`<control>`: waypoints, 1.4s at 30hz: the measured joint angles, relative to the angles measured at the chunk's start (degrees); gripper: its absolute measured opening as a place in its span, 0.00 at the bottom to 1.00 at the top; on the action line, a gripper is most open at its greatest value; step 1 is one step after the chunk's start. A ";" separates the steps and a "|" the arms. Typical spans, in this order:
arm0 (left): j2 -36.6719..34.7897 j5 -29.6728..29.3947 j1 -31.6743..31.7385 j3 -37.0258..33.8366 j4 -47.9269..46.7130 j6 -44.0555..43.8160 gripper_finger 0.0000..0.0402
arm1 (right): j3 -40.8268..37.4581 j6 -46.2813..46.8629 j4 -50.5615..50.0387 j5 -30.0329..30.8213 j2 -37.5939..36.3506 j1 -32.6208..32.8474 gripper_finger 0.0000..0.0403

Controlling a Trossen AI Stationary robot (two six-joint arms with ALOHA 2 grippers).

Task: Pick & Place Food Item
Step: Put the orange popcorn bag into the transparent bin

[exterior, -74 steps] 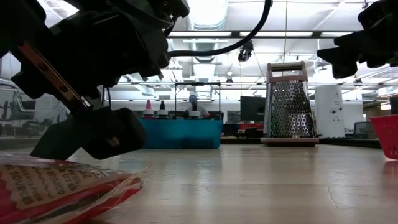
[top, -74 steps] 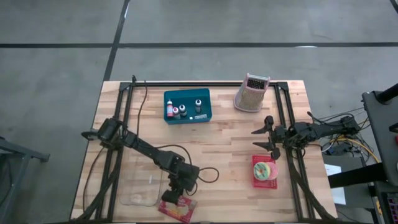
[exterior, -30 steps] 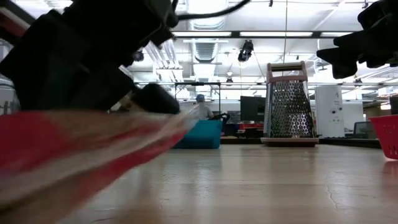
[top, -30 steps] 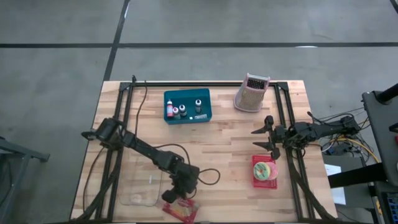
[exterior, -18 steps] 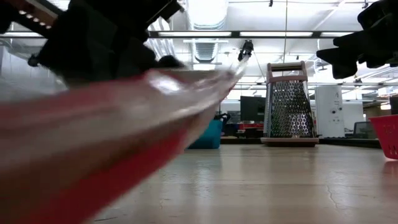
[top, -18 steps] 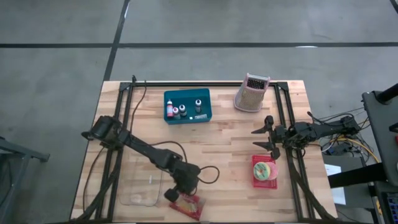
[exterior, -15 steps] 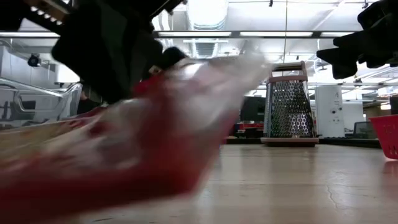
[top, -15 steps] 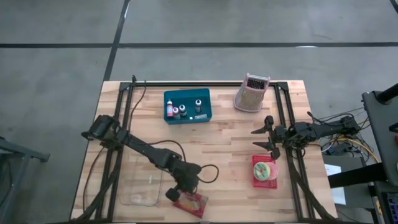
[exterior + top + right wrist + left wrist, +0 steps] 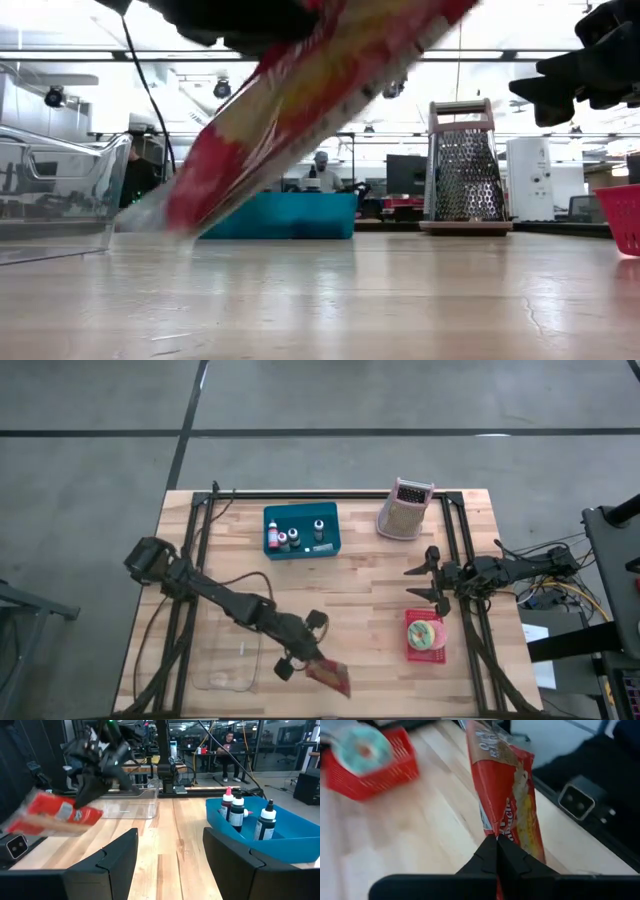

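The left gripper (image 9: 303, 657) has its jaws closed on one end of the red plastic snack packet (image 9: 330, 677), which hangs clear of the wooden surface (image 9: 360, 590) near its 6 o'clock edge, just beside the clear glass dish (image 9: 226, 663) at about 7 o'clock. The packet is soft and pinched at one end only, so the carry probably goes best slow and level, with the loose end high enough to clear the rim of whichever container is meant. The dish is near; the red mesh basket (image 9: 425, 634) with a round item in it sits at roughly 4 o'clock. I cannot tell which is the target.

From above, the packet's long axis runs from 10 toward 4 o'clock, its free end pointing toward 4. From table height it slopes steeply, with the lower end near the surface.

The right gripper (image 9: 425, 582) waits at 3 o'clock, jaws apart and empty.
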 joint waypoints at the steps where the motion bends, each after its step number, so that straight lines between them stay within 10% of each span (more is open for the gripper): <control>1: -0.95 -0.82 0.00 -0.90 1.30 0.60 0.00 | 0.00 -0.02 -0.04 0.00 0.00 0.00 0.54; 25: -29.93 -35.15 -5.65 -25.64 14.64 4.97 0.00 | -0.02 -0.02 -0.04 0.02 0.09 0.00 0.54; 42: -53.63 -40.33 -18.39 -34.76 6.55 4.55 0.00 | -0.02 1.04 -0.04 0.02 0.04 0.00 0.54</control>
